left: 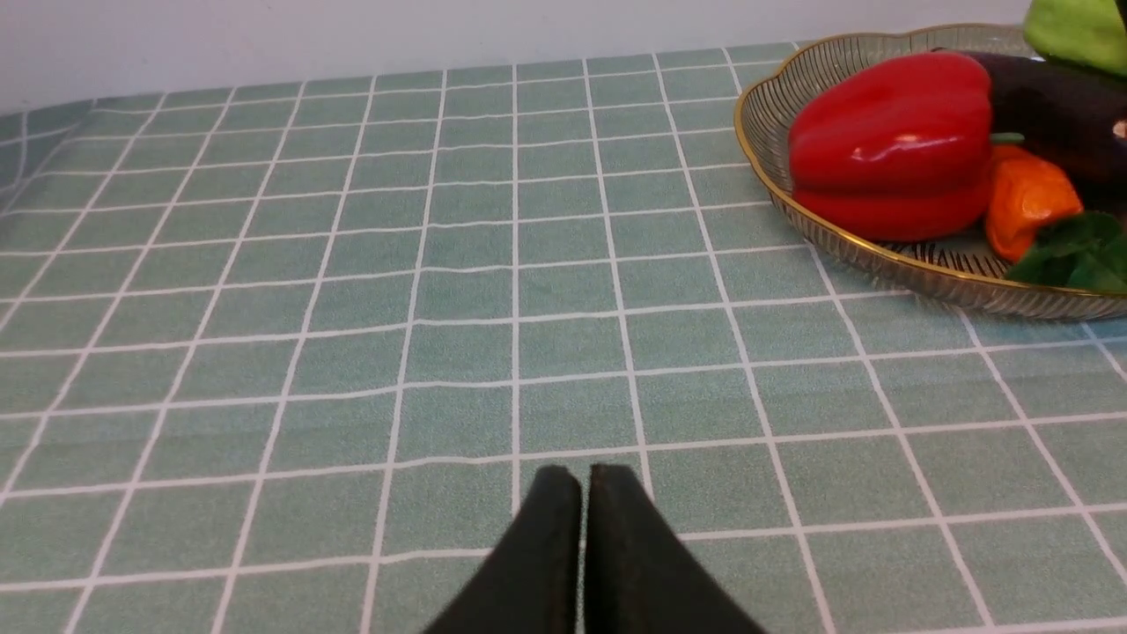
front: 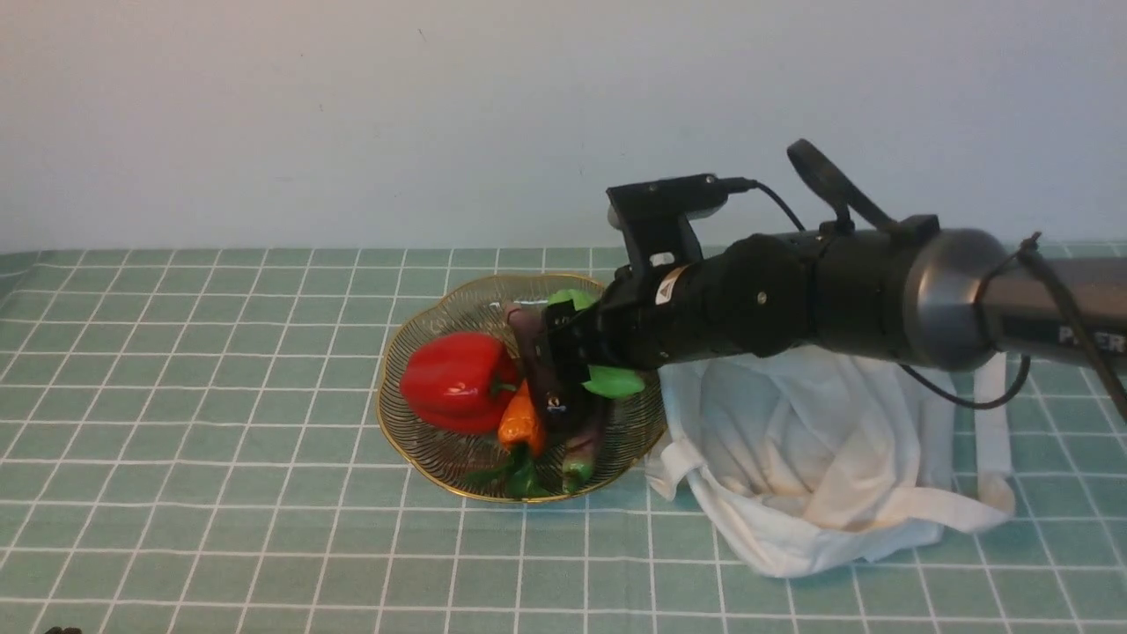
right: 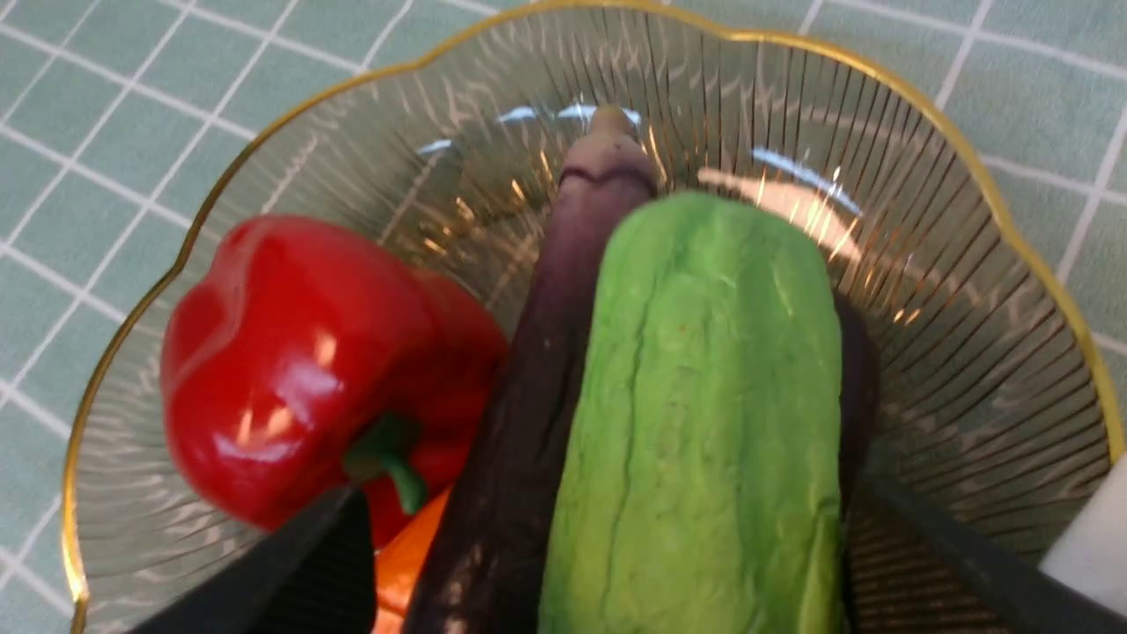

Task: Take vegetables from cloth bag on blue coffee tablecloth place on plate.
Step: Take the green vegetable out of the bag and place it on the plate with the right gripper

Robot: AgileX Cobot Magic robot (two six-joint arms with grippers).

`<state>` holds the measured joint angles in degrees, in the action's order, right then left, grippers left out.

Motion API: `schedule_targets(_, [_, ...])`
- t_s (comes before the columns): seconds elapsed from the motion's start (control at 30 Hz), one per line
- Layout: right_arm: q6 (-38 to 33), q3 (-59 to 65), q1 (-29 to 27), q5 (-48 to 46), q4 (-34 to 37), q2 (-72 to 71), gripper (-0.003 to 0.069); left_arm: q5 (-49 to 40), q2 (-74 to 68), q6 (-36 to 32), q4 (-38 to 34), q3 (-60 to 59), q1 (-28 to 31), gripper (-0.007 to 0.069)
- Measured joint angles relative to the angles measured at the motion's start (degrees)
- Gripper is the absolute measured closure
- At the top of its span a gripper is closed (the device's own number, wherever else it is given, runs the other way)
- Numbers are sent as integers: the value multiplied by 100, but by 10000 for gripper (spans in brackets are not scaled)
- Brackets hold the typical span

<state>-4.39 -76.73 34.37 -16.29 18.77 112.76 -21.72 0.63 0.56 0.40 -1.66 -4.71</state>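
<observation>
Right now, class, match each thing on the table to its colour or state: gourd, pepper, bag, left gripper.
Things:
1. gourd
2. pepper
3. bag
4. left gripper

Colour or state:
A. shut
B. off-white
C. light green
D. red

Pairs: 1-C, 2-D, 3-B, 4-A

A plain, pale grey-white wall [front: 352, 114] fills the background from edge to edge, softly and evenly lit.

Front camera looks forward — all three views share the plate [front: 467, 308], right wrist closest.
</observation>
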Motion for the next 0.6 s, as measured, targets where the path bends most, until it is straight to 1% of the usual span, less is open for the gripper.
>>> schedule_targets(0.17, [-25,-22,0,10,0,-19,-31,0,0,0,0,0,0,629])
schedule_targets(0.27, [-101,-205,0,-313,-133,-163,-32,0,0,0,0,0,0,629])
schedule_targets(0.4, [-173,-710,0,-961,-465,-514,-32,0,0,0,0,0,0,629])
schedule_targets(0.43, [-180,-960,0,-1250,-596,-691,-27,0,0,0,0,0,0,629])
schedule_targets(0.53, [-185,-1241,0,-1747,-724,-891,-18,0,0,0,0,0,0,629])
schedule_targets(0.6, [-189,-1650,0,-2554,-887,-1213,15,0,0,0,0,0,0,629])
